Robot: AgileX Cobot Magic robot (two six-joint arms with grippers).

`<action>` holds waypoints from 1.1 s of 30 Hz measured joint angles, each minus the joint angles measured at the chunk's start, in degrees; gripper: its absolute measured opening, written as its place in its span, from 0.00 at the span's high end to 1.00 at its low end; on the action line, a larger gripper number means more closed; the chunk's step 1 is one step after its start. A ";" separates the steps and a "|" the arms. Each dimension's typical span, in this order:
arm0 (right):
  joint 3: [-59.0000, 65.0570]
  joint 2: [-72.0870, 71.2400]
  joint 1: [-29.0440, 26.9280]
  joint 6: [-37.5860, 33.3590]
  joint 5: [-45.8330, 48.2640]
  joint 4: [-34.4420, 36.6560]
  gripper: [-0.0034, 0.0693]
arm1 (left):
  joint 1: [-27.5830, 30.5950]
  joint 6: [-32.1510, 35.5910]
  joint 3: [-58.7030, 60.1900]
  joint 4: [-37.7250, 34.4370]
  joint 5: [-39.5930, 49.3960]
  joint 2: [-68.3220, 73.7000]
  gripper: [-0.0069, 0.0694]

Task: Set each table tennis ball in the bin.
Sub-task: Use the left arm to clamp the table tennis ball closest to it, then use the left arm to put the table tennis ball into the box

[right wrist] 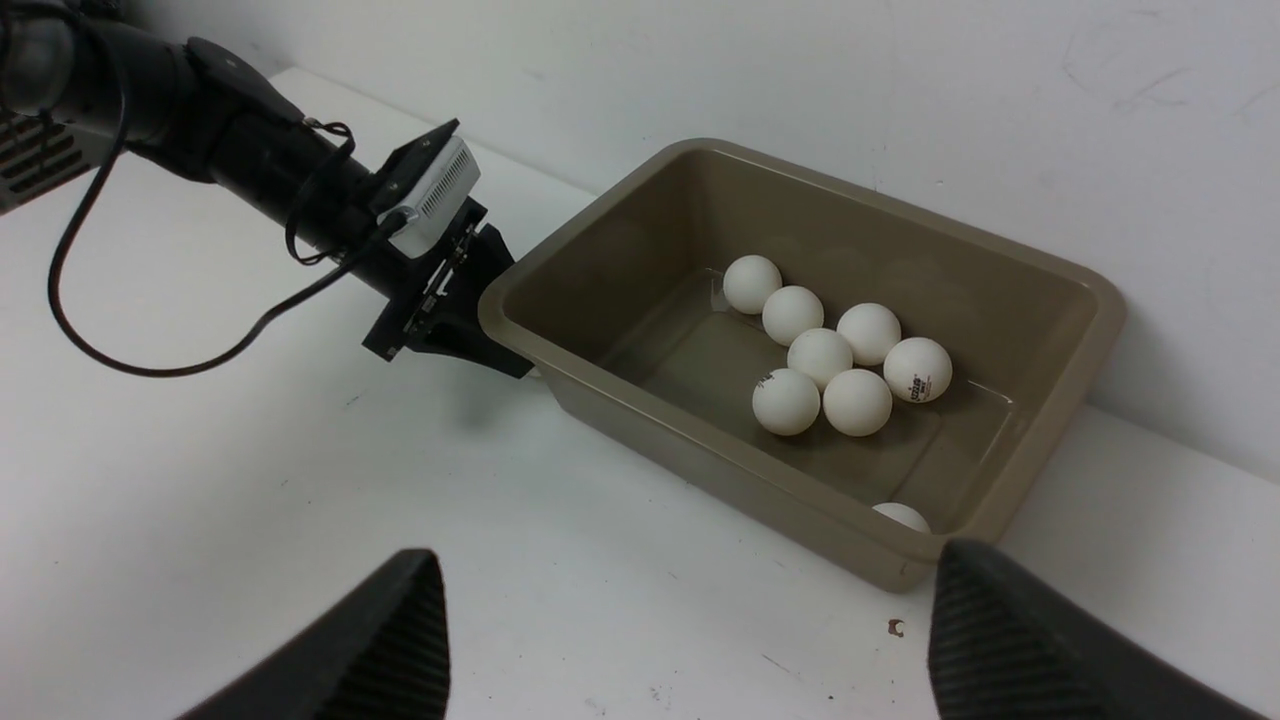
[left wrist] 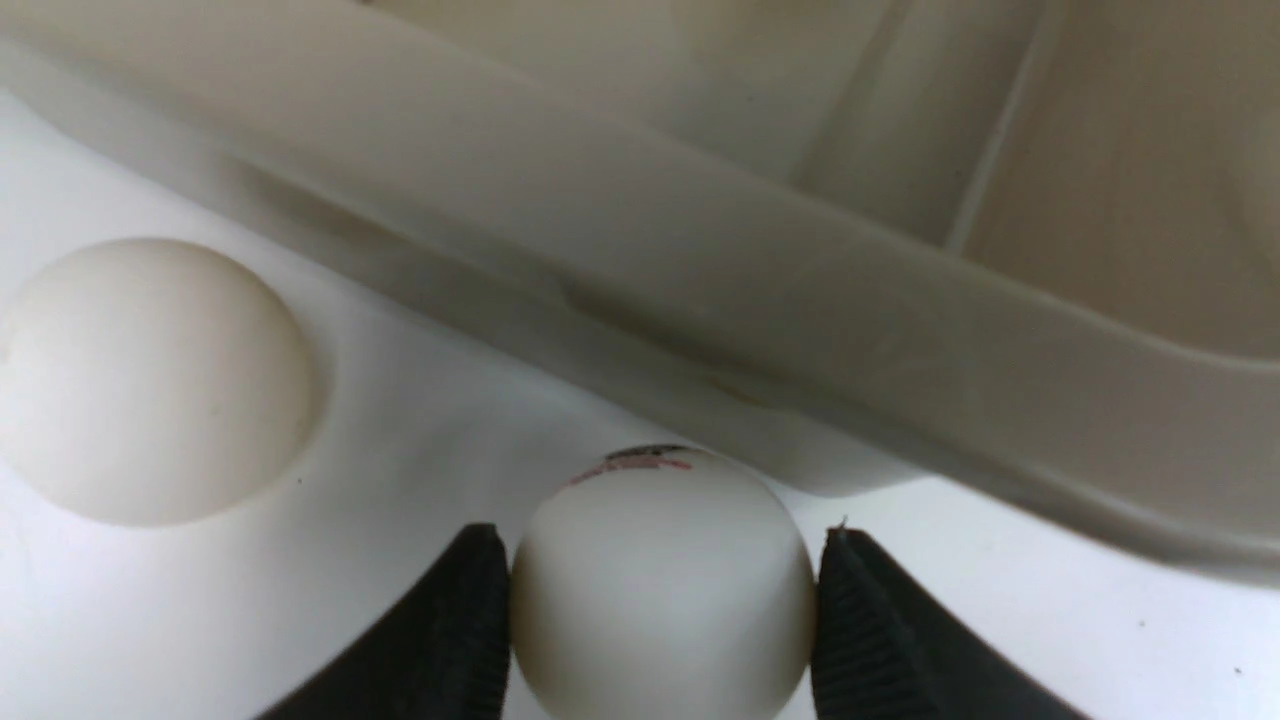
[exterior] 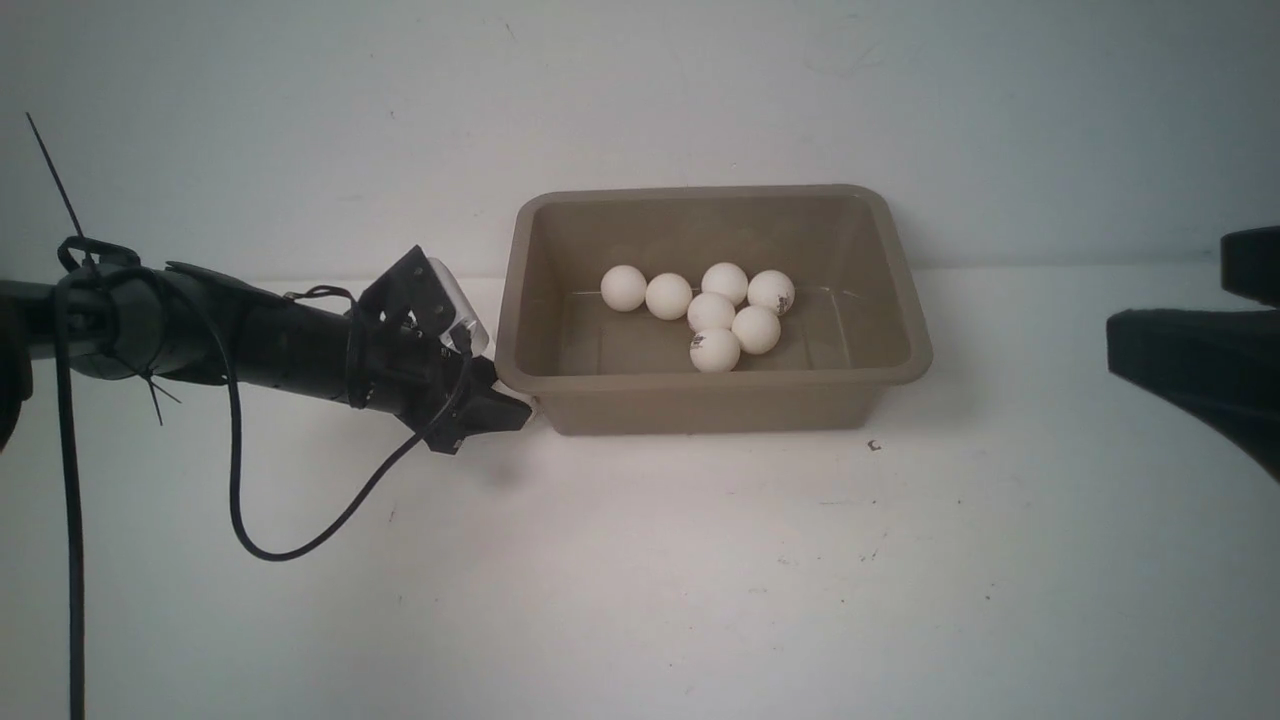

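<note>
The taupe bin (exterior: 700, 408) stands at the back of the table with several white table tennis balls (exterior: 712, 312) clustered inside. My left gripper (left wrist: 660, 533) is low on the table by the bin's front left corner. Its black fingers (left wrist: 470, 620) press both sides of a table tennis ball (left wrist: 660, 620) with a small printed logo. Another table tennis ball (left wrist: 150, 380) lies loose on the table beside it, close to the bin's rim (left wrist: 800, 300). My right gripper (right wrist: 685, 590) hangs open over bare table to the bin's right, nothing between its fingers.
The white wall rises right behind the bin (right wrist: 1050, 440). The left arm's black cable (exterior: 300, 545) loops down to the table. A small brown speck (exterior: 874, 446) lies in front of the bin. Part of the right arm (exterior: 1190, 350) juts in at the right edge.
</note>
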 joint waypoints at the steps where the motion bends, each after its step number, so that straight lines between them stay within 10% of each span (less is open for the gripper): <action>1: 0.00 0.00 0.00 0.00 0.00 0.07 0.15 | 0.00 0.04 0.00 0.00 -0.07 0.00 0.46; 14: 0.00 0.00 0.00 -1.71 0.43 2.09 0.15 | 7.98 -3.92 -0.17 5.62 0.76 -2.69 0.46; 20: 0.00 0.00 0.00 -2.56 0.49 2.26 0.15 | 11.57 1.15 -0.13 -5.77 14.62 -6.50 0.46; 33: 0.00 0.00 0.00 -2.76 0.44 2.27 0.15 | -0.98 18.13 -0.13 -20.57 12.91 -6.93 0.46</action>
